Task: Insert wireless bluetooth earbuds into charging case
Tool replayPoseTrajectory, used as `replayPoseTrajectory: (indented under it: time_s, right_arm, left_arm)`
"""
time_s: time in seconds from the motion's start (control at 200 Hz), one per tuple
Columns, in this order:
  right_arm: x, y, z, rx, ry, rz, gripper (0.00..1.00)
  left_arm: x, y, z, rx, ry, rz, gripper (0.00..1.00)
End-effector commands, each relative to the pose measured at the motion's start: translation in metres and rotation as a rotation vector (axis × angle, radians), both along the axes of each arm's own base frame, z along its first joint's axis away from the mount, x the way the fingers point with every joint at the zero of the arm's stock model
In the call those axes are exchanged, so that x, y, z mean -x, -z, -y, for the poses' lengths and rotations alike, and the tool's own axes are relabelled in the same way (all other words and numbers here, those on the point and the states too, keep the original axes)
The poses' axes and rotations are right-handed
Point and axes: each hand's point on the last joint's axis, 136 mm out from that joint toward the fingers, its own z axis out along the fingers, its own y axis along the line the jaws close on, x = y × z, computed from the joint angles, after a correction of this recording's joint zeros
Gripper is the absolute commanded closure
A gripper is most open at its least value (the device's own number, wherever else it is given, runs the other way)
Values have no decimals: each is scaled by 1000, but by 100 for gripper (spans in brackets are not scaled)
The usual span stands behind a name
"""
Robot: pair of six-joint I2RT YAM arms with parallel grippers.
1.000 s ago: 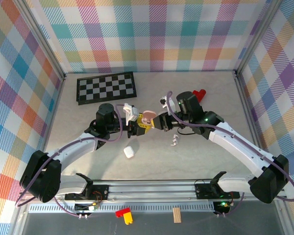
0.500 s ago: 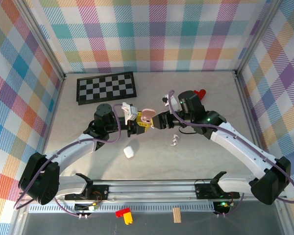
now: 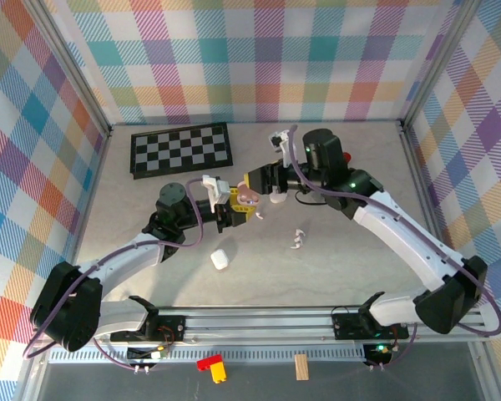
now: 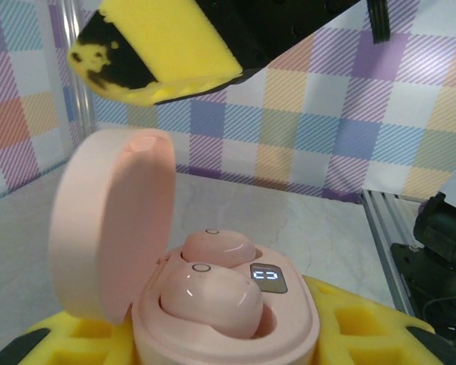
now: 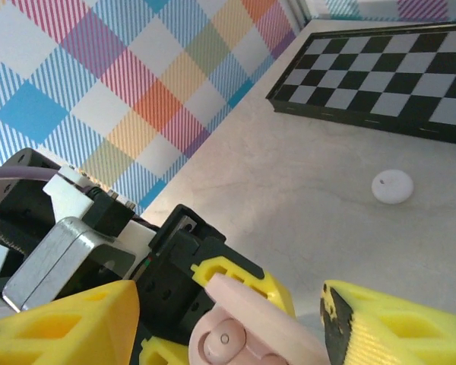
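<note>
**Pink case held open, both pink buds seated; white earbuds loose on the surface**

From where I stand, two pink earbuds (image 4: 211,293) sit side by side in the wells of the pink charging case (image 4: 235,323). Each shows a small ring mark on top. Just beside them, on the side away from the hinge, a tiny display (image 4: 266,275) glows white on the case body. The lid (image 4: 110,220) stands up on its hinge at the left of the left wrist view, wide open.

The white earbuds (image 3: 298,240) lie loose on the surface (image 3: 351,259), a small tangle of stems. They are to the right of the pink case and nearer the arm bases, with nothing touching them.

The left gripper (image 3: 244,207) has the case clamped by its base, its jaws closed on it, with a yellow pad (image 4: 357,327) pressed to either side. It holds the case up off the surface, around the middle of the workspace.

The right gripper (image 5: 229,308) comes in from the right with its jaws apart. One yellow finger (image 5: 68,327) sits on each side of the raised lid. The lid is close to the right-hand one, and I can't tell whether they touch. In the left wrist view one of those fingers (image 4: 156,57) hangs just above the lid, its yellow foam scuffed black.

A white pebble-shaped case (image 3: 220,260) rests closed on the surface, near the left arm and well apart from the white earbuds. A folded chessboard (image 3: 181,149) lies at the far left, by the plaid wall (image 3: 259,58).
</note>
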Motion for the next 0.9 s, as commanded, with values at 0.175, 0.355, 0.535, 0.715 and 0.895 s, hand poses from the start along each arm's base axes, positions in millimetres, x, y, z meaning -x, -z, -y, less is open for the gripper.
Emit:
replayPoseTrajectory:
  time_s: [0.175, 0.355, 0.535, 0.715, 0.895]
  right_arm:
    - [26, 1, -7, -23, -144, -70, 48]
    - [40, 3, -3, -34, -173, -94, 51]
    - [37, -4, 2, -42, -133, -75, 46]
    - [7, -7, 17, -82, 84, -126, 31]
    - [12, 1, 4, -242, -8, -332, 22]
  left_arm:
    - [1, -19, -7, 53, -59, 70, 76]
    - [-8, -24, -10, 82, -109, 67, 77]
    - [-5, -24, -10, 78, -101, 111, 76]
    - [-5, -28, -14, 100, -123, 140, 76]
    - [-8, -42, -16, 179, -146, 164, 76]
